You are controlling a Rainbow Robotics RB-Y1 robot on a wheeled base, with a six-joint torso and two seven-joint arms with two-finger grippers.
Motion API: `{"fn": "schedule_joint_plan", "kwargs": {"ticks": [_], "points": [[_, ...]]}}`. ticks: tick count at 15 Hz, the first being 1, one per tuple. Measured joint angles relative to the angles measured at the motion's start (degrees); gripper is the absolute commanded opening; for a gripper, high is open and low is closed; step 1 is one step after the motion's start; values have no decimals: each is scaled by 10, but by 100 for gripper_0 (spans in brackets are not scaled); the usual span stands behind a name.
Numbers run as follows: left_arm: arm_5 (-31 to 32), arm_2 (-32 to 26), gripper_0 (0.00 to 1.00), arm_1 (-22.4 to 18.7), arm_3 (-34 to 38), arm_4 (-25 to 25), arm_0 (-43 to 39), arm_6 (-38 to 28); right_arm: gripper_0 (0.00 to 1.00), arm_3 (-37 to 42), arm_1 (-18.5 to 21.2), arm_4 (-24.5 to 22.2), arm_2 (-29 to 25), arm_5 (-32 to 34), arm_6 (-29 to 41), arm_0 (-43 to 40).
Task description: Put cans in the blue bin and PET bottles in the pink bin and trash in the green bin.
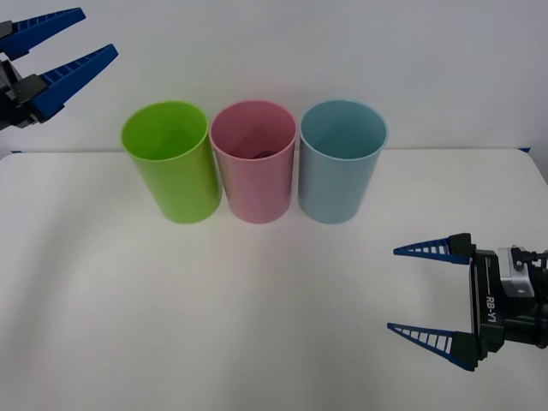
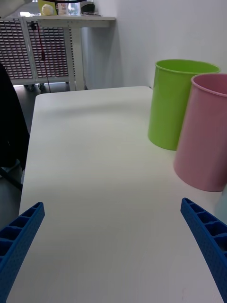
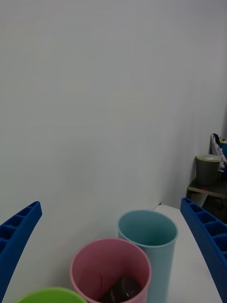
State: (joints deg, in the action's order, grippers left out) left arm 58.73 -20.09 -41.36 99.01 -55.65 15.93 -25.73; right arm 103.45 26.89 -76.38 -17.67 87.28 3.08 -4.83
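three bins stand upright in a row at the far side of the desk [image 1: 171,325]: green bin [image 1: 171,163] left, pink bin [image 1: 254,163] middle, blue bin [image 1: 341,163] right, touching or nearly so. a dark bottle [image 3: 122,289] lies inside the pink bin. left hand [image 1: 58,47] raised far left, fingers wide, empty. right hand [image 1: 409,289] near right, well above the desk, wide, empty.

Lime-green bin [image 1: 171,163], pink bin [image 1: 254,163], light-blue bin [image 1: 341,163].
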Motion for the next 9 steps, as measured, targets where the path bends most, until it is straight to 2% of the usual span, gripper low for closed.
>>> {"fn": "schedule_joint_plan", "kwargs": {"ticks": [4,9], "points": [[83,-70,100,-4,8,10,-66,3,100,0,0,0,0,0,0,0],[116,-106,100,-4,13,25,-157,24,100,0,0,0,0,0,0,0]]}}
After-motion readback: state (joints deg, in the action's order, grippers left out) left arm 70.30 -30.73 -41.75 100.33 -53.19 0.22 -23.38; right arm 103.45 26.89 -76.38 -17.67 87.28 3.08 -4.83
